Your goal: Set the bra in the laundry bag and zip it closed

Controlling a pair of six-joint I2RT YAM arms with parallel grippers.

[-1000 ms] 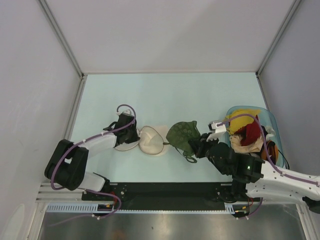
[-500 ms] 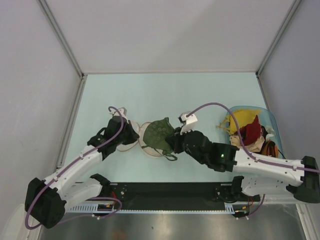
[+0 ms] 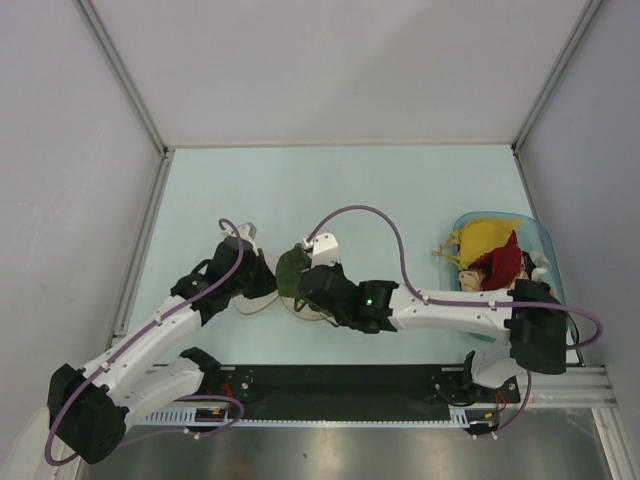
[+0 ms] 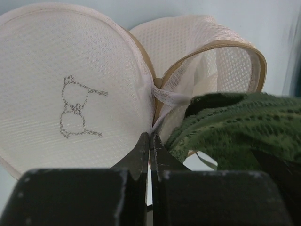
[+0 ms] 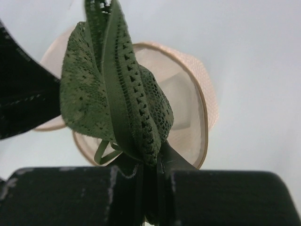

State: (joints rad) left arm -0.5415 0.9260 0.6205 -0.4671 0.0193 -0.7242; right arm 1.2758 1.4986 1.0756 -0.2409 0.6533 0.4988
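- Pinching the bra (image 5: 113, 94) by its edge, right gripper (image 5: 150, 165) holds it over the open bag (image 4: 70, 94).
- At the hinge, left gripper (image 4: 150, 141) nips bag mesh, jaws pressed tight together.

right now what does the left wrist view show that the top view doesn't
Only the left wrist view shows the stitched logo on the laundry bag lid. Only the top view shows the blue tub of yellow and red garments. Both show the bra at the open bag's mouth and the left gripper shut at its hinge.
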